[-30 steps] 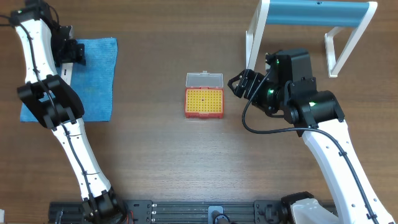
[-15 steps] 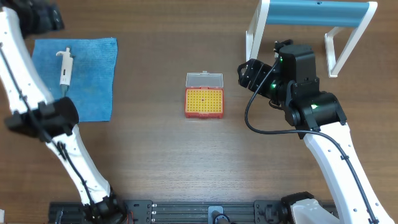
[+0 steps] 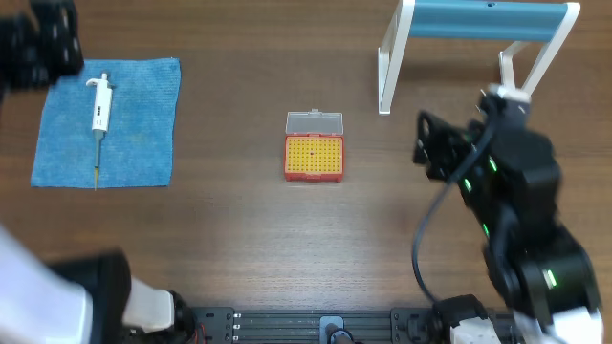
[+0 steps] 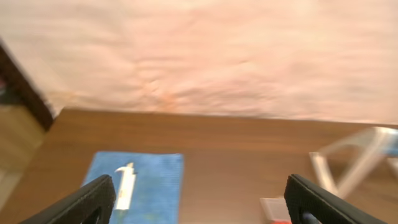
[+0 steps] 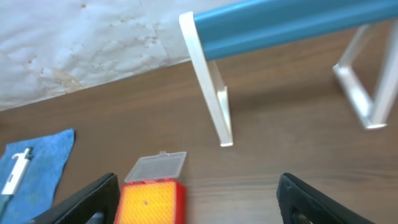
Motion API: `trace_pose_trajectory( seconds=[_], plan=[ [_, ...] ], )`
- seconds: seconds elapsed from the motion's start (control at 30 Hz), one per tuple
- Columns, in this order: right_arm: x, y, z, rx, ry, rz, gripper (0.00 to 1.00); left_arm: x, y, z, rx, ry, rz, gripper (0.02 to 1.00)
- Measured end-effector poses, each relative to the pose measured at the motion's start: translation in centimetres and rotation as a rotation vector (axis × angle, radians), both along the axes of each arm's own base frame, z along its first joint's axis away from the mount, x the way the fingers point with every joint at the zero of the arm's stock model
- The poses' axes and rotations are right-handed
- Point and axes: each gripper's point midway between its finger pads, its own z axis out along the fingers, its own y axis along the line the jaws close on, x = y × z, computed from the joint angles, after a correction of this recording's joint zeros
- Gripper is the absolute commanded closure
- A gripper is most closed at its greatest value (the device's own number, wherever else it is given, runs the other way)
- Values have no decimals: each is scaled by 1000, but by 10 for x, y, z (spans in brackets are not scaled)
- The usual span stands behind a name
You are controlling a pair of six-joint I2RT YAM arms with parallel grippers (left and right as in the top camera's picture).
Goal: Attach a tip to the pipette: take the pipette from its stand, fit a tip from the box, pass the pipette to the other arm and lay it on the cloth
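The white pipette [image 3: 98, 103] lies on the blue cloth [image 3: 143, 134] at the table's left, with its yellow tip pointing toward the near edge. My left gripper [image 4: 199, 210] hangs high above the table, open and empty; its wrist view shows the pipette [image 4: 125, 188] and the cloth [image 4: 155, 186] well below. The orange tip box [image 3: 314, 158] sits mid-table with its clear lid [image 3: 314, 121] folded back. My right gripper [image 3: 427, 151] is open and empty, raised to the right of the tip box [image 5: 152, 202], facing the blue-and-white stand [image 5: 280, 25].
The pipette stand [image 3: 488, 19] spans the far right, with white legs [image 3: 384, 72] reaching the table. Bare wooden tabletop [image 3: 239, 239] lies between cloth, box and arms. A pale wall [image 4: 217, 56] rises behind the table.
The left gripper has let go of the pipette and risen off the cloth to the far left. The right arm has pulled back to the right and lifted.
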Motion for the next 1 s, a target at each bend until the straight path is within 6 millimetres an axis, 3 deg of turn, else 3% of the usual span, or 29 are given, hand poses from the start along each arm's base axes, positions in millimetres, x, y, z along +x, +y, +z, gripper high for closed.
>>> trace_pose_trajectory(
  seconds=[0.07, 0.17, 0.27, 0.4, 0.5, 0.6, 0.73, 0.83, 0.87, 0.9, 1.0],
  plan=[
    [-26, -8, 5, -22, -16, 1, 178, -40, -23, 11, -17, -41, -60, 137],
    [-62, -17, 10, -41, -51, 5, 176, -89, -38, 3, -37, -35, -92, 137],
    [-98, -30, 14, -59, -111, -12, 176, -128, -40, -38, -59, 60, -74, 137],
    [-144, -51, 3, -90, -156, -64, 174, -146, -34, -121, -98, 257, -8, 134],
    [-168, -66, -8, -106, -199, -115, 176, -135, -32, -172, -134, 333, 17, 137],
    [-178, -77, -12, -113, -241, -163, 176, -104, -30, -211, -162, 333, 33, 134],
    [-183, -83, -14, -118, -256, -192, 176, -66, -26, -257, -176, 339, 42, 137],
    [-183, -85, -17, -126, -245, -201, 176, -50, -24, -301, -188, 420, 52, 137],
    [-185, -86, -22, -133, -227, -202, 174, -47, -24, -317, -194, 460, 57, 64],
    [-185, -86, -24, -136, -220, -202, 176, -45, -24, -336, -201, 513, 63, 62],
    [-189, -87, -36, -155, -166, -200, 176, -25, -24, -352, -212, 518, 56, 62]
  ],
)
